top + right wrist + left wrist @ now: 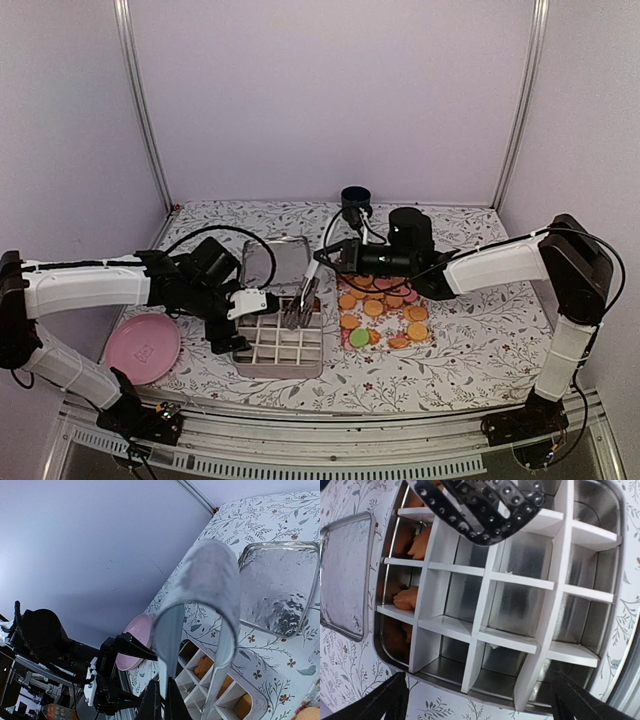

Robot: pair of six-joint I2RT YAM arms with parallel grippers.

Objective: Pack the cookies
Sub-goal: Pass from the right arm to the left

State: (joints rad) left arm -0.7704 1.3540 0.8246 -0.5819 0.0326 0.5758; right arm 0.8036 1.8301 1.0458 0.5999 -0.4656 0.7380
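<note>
- The right gripper (161, 700) is pinched tight on a pair of long grey metal tongs (303, 300), whose dark dimpled tips hang over the far cells of the rectangular silver tin (280, 368). No disc sits between those tips. If the tips come down on the white grid divider (485, 630) instead of into a cell, they could wedge or lift the insert.
- The left gripper (479, 680) has its jaws spread wide at the tin's near edge, holding nothing. The tin is therefore unbraced, I judge, and a sideways nudge from the tongs could slide it across the floral tablecloth (470, 330).
- Most of the small round cookies (373, 309) (mainly orange-tan, a few pink, one green) lie loose on a red-patterned sheet (346, 286) just right of the tin. A few orange ones (406, 599) already sit in the cells of one outer row. A fresh cookie released above a filled cell, or onto a divider's edge, would likely tip out or stand crooked.
- The tongs are a long lever in a narrow pinch, so any knock may twist them in the fingers and throw off the aim.
- The silver lid (285, 260) lies flat just behind the tin, and a wide swing of the tongs could shift it.
</note>
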